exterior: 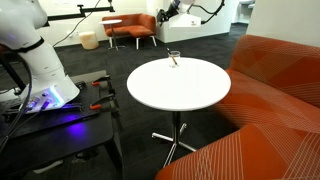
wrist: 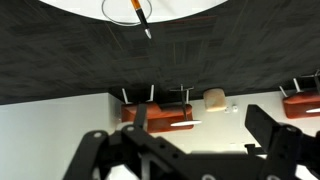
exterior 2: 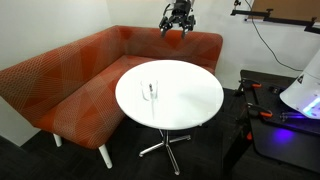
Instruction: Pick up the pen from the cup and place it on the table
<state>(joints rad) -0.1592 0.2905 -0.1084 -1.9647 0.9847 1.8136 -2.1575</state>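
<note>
Nothing is done yet: the pen (wrist: 139, 13) stands in the cup (exterior 2: 149, 90) on the table (exterior 2: 190, 95), well apart from the fingers (wrist: 272, 135), which hang spread and empty. Grasping, lifting and placing all remain.

No legible txt, labels, brands or nos. anywhere in these views.

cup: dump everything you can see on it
The cup is a small clear glass tumbler, upright on the white table, off-centre toward the edge. The pen, orange with a dark tip, leans inside it and pokes past the rim. Nothing else touches the cup; the open gripper hangs far off.
</note>
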